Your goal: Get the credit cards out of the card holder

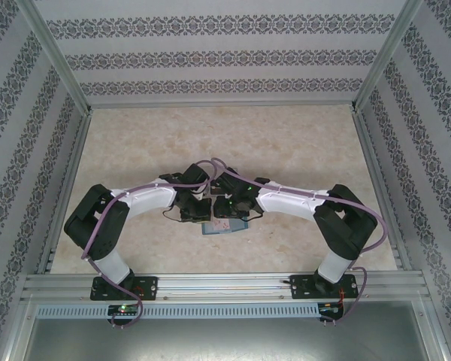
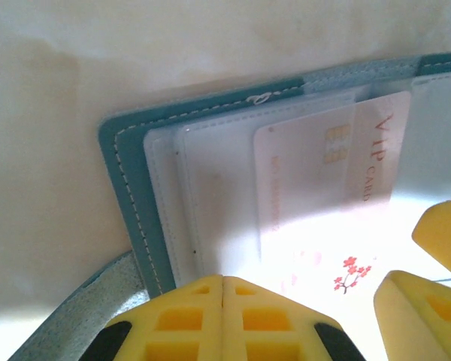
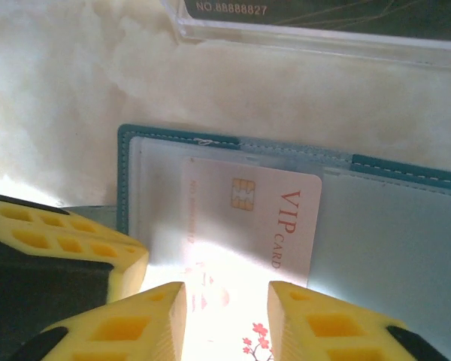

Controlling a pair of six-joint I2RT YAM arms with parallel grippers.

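Directly ahead, right gripper (image 3: 227, 316) fingers straddle the pale card (image 3: 252, 226) (still in the card holder (image 3: 406, 233)), ungripped.

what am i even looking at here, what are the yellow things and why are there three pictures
This is a table-top robot with two arms, photographed at one moment by three cameras. One camera looks down from above and behind. The other two sit on the wrists, so each sees its own pincer up close. The yellow blocks are the pincer fingers.

On the pale table lies an open teal card holder. A pale pink VIP card sticks out of one of its clear sleeves. Beyond it sits a clear plastic tray with a dark card inside.

The left pincer is shut and rests at the holder's edge. The right pincer has its fingers apart on either side of the pink card; whether it grips the card, I cannot tell.
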